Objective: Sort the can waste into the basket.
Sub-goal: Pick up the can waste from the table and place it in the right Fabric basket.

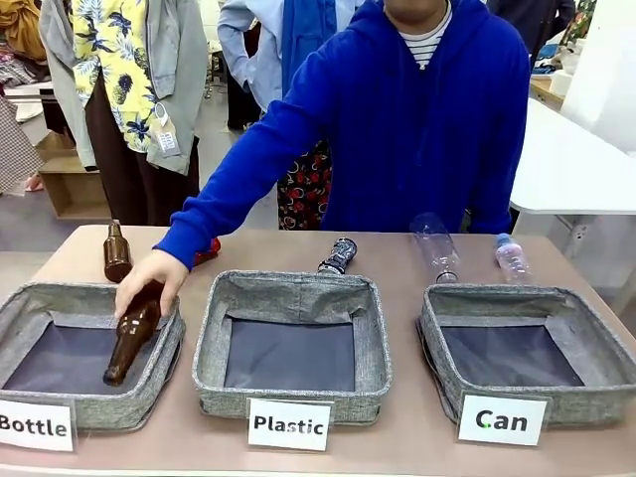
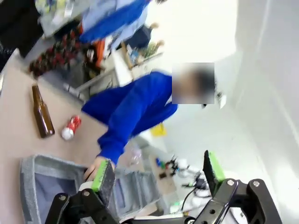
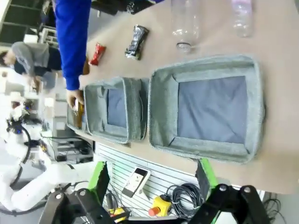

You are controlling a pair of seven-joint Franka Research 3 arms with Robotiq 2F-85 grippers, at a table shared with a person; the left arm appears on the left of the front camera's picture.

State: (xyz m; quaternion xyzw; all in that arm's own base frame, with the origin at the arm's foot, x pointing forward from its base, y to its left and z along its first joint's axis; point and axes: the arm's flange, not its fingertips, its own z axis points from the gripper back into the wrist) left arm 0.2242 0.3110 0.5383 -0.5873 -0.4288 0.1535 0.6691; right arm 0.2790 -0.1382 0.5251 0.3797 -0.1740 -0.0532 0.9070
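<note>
The black can (image 1: 338, 255) lies on its side behind the middle basket, and the right wrist view catches the black can (image 3: 136, 42) too. A red can (image 1: 207, 250) peeks out behind the person's blue sleeve; it also shows as the red can (image 2: 71, 128) and the red can (image 3: 97, 53). The grey basket (image 1: 517, 298) with the "Can" card (image 1: 502, 419) stands at the right, nothing inside. The right wrist view looks down on that basket (image 3: 205, 64). My left gripper (image 2: 158, 172) and right gripper (image 3: 153, 179) are both open, holding nothing, well away from the cans.
The person's hand (image 1: 149, 278) lowers a brown bottle (image 1: 131, 343) into the "Bottle" basket (image 1: 30, 298). Another brown bottle (image 1: 117, 253) lies behind it. The "Plastic" basket (image 1: 294, 283) sits mid-table. Two clear plastic bottles (image 1: 434, 246) (image 1: 511, 256) lie behind the "Can" basket.
</note>
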